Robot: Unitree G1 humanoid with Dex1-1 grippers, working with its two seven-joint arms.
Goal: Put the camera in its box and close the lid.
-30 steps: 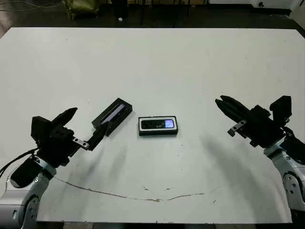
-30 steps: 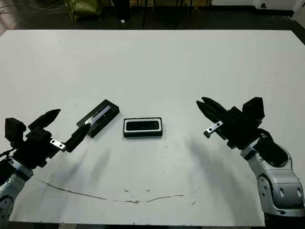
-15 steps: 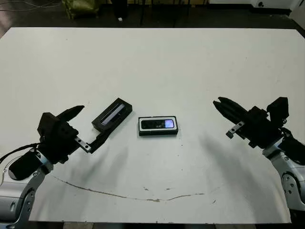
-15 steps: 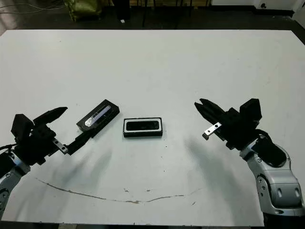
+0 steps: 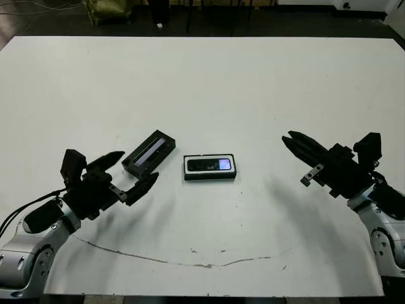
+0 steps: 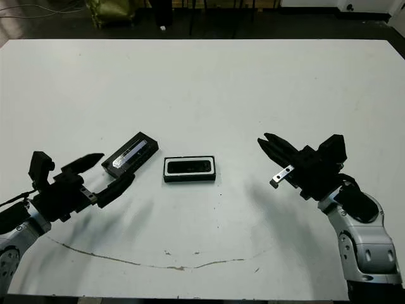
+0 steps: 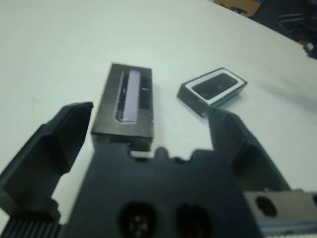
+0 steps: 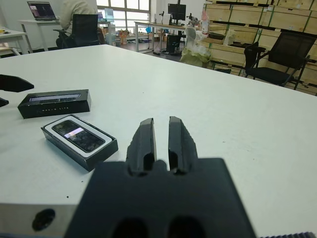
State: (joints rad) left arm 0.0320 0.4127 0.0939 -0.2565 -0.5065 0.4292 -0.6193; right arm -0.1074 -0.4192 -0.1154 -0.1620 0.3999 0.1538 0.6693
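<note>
My left gripper point(image 5: 126, 176) — fingers wide — sits just short of the lid point(image 5: 149, 154), long axis running away from it; right gripper point(image 5: 294, 142) nearly closed, farther off.

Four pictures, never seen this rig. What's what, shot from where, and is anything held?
It is a humanoid robot with two arms at a white table.

The two wide pictures come from the two eyes of its head camera, looking down at the same scene. The other two come from small cameras on each wrist, looking along that arm's own fingers.

The left claw is open, its tips close to one end of the lid, a flat black cover lying on the table. The right claw is shut and empty, off to the side.

Beside the lid lies the box, a small white-lined tray, with the camera already in it.

Nothing is held. A person sits at a desk beyond the table in the right wrist view.
</note>
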